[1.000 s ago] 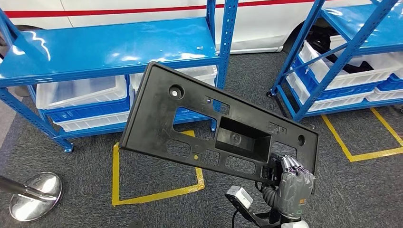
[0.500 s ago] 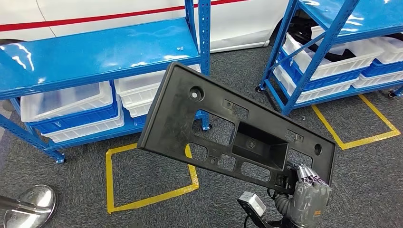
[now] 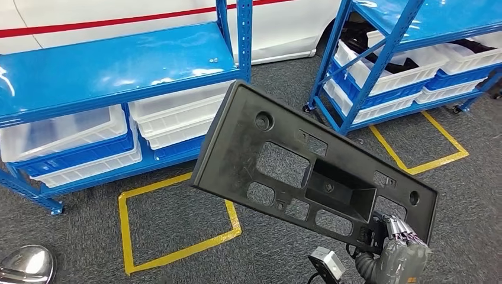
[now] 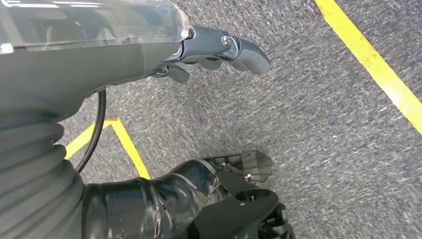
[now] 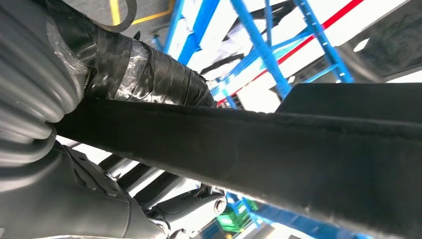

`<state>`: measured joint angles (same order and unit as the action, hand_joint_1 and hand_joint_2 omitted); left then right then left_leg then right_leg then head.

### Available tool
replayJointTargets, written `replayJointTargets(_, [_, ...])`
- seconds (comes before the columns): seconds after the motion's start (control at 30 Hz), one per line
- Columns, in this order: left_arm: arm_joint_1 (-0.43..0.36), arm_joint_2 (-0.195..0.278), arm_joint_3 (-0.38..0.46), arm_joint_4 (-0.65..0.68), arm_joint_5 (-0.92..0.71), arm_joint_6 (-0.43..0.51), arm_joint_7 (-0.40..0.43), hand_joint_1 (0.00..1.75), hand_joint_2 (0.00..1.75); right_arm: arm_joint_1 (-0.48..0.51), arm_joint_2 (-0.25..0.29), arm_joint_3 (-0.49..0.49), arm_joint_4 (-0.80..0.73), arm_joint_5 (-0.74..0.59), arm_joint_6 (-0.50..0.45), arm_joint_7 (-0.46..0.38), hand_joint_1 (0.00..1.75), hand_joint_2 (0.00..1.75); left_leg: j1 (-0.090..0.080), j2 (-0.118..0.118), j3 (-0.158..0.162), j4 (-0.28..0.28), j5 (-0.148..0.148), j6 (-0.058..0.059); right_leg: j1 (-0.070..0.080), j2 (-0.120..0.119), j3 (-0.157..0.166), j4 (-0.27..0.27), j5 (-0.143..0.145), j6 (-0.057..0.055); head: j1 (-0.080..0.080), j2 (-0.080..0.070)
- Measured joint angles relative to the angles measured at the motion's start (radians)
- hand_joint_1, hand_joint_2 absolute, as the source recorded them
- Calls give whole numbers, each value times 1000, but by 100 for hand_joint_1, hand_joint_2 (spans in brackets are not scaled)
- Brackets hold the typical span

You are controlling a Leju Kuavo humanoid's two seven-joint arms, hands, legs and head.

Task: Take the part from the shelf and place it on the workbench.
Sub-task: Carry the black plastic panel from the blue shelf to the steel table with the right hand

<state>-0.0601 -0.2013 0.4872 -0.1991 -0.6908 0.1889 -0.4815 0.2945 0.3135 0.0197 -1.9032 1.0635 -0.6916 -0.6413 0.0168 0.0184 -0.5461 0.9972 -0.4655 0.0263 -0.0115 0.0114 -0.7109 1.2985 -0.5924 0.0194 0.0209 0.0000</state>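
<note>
A large, flat, black plastic panel (image 3: 308, 171) with rectangular cut-outs, round holes and a recessed box near its middle is held up in the air, tilted, with one end raised toward the shelving and the other end low near the robot. It is gripped at that low corner by the right hand (image 3: 399, 251), whose silver-grey fingers (image 3: 398, 228) are wrapped over the panel's edge. In the right wrist view the panel's thick black edge (image 5: 259, 149) is seen running across close to the camera, clamped against the taped wrist.

The panel is carried clear of every surface, above grey carpeted floor (image 3: 71, 236) marked with a yellow tape square (image 3: 127, 231). Behind it, a blue metal shelf rack (image 3: 112, 65) is seen, with white and blue plastic bins (image 3: 65, 142) stored beneath its glossy top. A second blue rack (image 3: 379, 53) holding similar bins stands to the right, and a white vehicle body with a red stripe (image 3: 118, 21) lies beyond.

The left hand (image 4: 219, 50) is hung over the carpet, its fingers apart and nothing held.
</note>
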Motion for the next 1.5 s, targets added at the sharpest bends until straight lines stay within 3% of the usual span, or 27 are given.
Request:
replayJointTargets(0.03, [1, 0, 2, 0, 0, 0, 0, 0, 175, 2, 1, -3, -1, -2, 0, -2, 171, 175, 0, 7, 0, 0, 0, 0, -1, -2, -6, 14, 5, 1, 0, 0])
replayJointTargets(0.07, [1, 1, 3, 0, 0, 1, 0, 0, 175, 4, 2, -5, -3, -5, 0, -4, 171, 175, -1, 13, 1, 1, -1, -1, -2, -6, 10, -14, 28, 0, 0, 0])
replayJointTargets(0.17, [0, 1, 4, 0, -1, 1, -1, 0, 175, 6, 4, -10, -13, -17, 0, -12, 171, 175, -4, 29, 4, 5, -7, -9, 4, -37, 112, -213, 112, -12, 0, 0])
replayJointTargets(0.23, [0, 1, 6, 0, -1, 1, -1, 0, 175, 7, 6, -13, -21, -27, 0, -15, 171, 175, -8, 38, 5, 8, -11, -20, 12, -47, 135, -265, 120, -21, 0, 0])
replayJointTargets(0.33, [-1, 1, 8, 0, -1, 3, -1, 0, 175, 11, 9, -20, -30, -40, 0, -18, 171, 175, -7, 43, 4, 15, -22, -36, 9, -27, 134, -273, 127, -36, -1, 0])
replayJointTargets(0.4, [-1, 2, 9, 0, -2, 4, -1, 0, 175, 13, 11, -21, -37, -46, 0, -21, 171, 175, -5, 19, -23, 79, -69, -45, 2, -15, 134, -279, 133, -47, -2, 0])
replayJointTargets(0.47, [0, 2, 12, 0, -2, 4, 0, 0, 175, 14, 12, -23, -39, -53, 0, -24, 171, 175, -3, -3, -80, 210, -136, -50, 2, -1, 131, -278, 134, -51, -2, 0])
replayJointTargets(0.5, [1, 2, 13, 0, -2, 5, 0, 0, 175, 15, 12, -24, -40, -56, 0, -25, 171, 175, -3, -7, -106, 267, -155, -52, 2, 8, 130, -277, 135, -52, -2, 0])
replayJointTargets(0.53, [2, 2, 15, 0, -3, 5, 0, 0, 175, 16, 12, -25, -41, -59, 0, -26, 171, 175, -3, -8, -118, 293, -154, -53, 3, 19, 130, -275, 135, -52, -2, 0])
replayJointTargets(0.57, [2, 2, 17, 0, -3, 5, 0, 0, 175, 17, 12, -27, -42, -62, 0, -26, 171, 175, -3, -9, -111, 280, -134, -52, 3, 30, 131, -274, 135, -52, -2, 0])
replayJointTargets(0.6, [2, 2, 20, 0, -3, 6, 0, 0, 175, 17, 13, -28, -43, -65, 0, -27, 171, 175, -3, -14, -87, 227, -98, -50, 3, 42, 132, -273, 135, -51, -2, 0])
replayJointTargets(0.67, [2, 3, 24, 0, -4, 7, -1, 0, 175, 18, 14, -31, -47, -73, 0, -28, 171, 175, -1, -53, -21, 84, -37, -41, 3, 65, 132, -270, 134, -47, -2, 0])
replayJointTargets(0.73, [2, 4, 27, 0, -4, 8, -2, 0, 175, 20, 16, -35, -52, -81, 0, -29, 171, 175, -2, -84, 11, 11, -20, -34, 2, 85, 125, -268, 137, -36, -2, 0])
replayJointTargets(0.8, [0, 4, 29, 0, -5, 8, -3, 0, 175, 23, 16, -41, -58, -88, 0, -29, 171, 175, -3, -72, 14, 5, -19, -27, 1, 103, 118, -269, 142, -23, -2, 0])
replayJointTargets(0.83, [-1, 3, 29, 0, -5, 9, -4, 0, 175, 25, 16, -44, -62, -90, -1, -29, 171, 175, -2, -61, 16, 1, -15, -21, 0, 97, 115, -264, 140, -17, -2, 0])
replayJointTargets(0.9, [-1, 3, 30, 0, -5, 10, -4, 0, 175, 28, 16, -50, -69, -93, -1, -29, 171, 175, 2, -37, 18, -9, -8, -8, 3, 56, 91, -213, 105, -10, 0, 0])
replayJointTargets(0.93, [-1, 3, 31, 0, -6, 10, -5, 0, 175, 28, 16, -53, -71, -96, -1, -29, 171, 175, 1, -24, 18, -10, -8, -4, 3, 28, 65, -157, 72, -8, 1, 0])
replayJointTargets(1.0, [2, 3, 34, 0, -8, 10, -5, 0, 175, 29, 16, -58, -72, -103, -1, -29, 171, 175, 0, 1, 17, -9, -9, -1, 1, 2, 5, -29, 14, -3, 2, 0])
replayJointTargets(1.07, [3, 3, 36, 0, -9, 10, -5, 0, 175, 30, 16, -66, -74, -110, -1, -29, 171, 175, -1, 27, 16, -7, -12, -1, -2, -5, -12, 10, 16, 0, 2, 0])
replayJointTargets(1.13, [2, 3, 38, 0, -10, 10, -5, 0, 175, 31, 16, -73, -78, -114, -1, -29, 171, 175, -2, 50, 19, -3, -17, -6, -1, -24, 46, -92, 77, -4, 2, 0])
replayJointTargets(1.17, [1, 2, 39, 0, -10, 10, -5, 0, 175, 31, 16, -75, -82, -116, -1, -30, 171, 175, -3, 59, 22, -1, -21, -10, 3, -48, 84, -162, 100, -9, 2, 0])
replayJointTargets(1.23, [1, 2, 42, 0, -11, 10, -5, 0, 175, 32, 18, -80, -93, -123, -1, -30, 171, 175, -8, 75, 26, 4, -29, -20, 12, -79, 129, -250, 121, -23, 1, 0])
replayJointTargets(1.27, [0, 2, 45, 0, -11, 10, -5, 0, 175, 34, 19, -84, -99, -126, -1, -30, 171, 175, -11, 84, 28, 4, -31, -25, 16, -80, 130, -259, 117, -28, 1, 0])
replayJointTargets(1.33, [-2, 2, 49, 0, -11, 10, -5, 0, 175, 39, 22, -96, -112, -132, -1, -30, 171, 175, -11, 98, 32, 5, -37, -35, 14, -56, 127, -262, 122, -39, 1, 0])
replayJointTargets(1.4, [-2, 2, 52, 0, -13, 10, -5, 0, 175, 42, 25, -107, -122, -138, -1, -30, 171, 175, -7, 65, 20, 42, -69, -44, 7, -34, 127, -268, 127, -51, 0, 0])
replayJointTargets(1.47, [0, 2, 54, 0, -14, 11, -6, 0, 175, 43, 27, -114, -129, -144, -2, -30, 171, 175, -4, 11, -29, 153, -134, -50, 6, -13, 126, -270, 131, -58, 0, 0])
replayJointTargets(1.5, [1, 2, 56, 0, -15, 11, -6, 0, 175, 44, 28, -117, -131, -146, -2, -30, 171, 175, -4, -2, -60, 220, -162, -51, 7, -1, 125, -269, 131, -60, -1, 0])
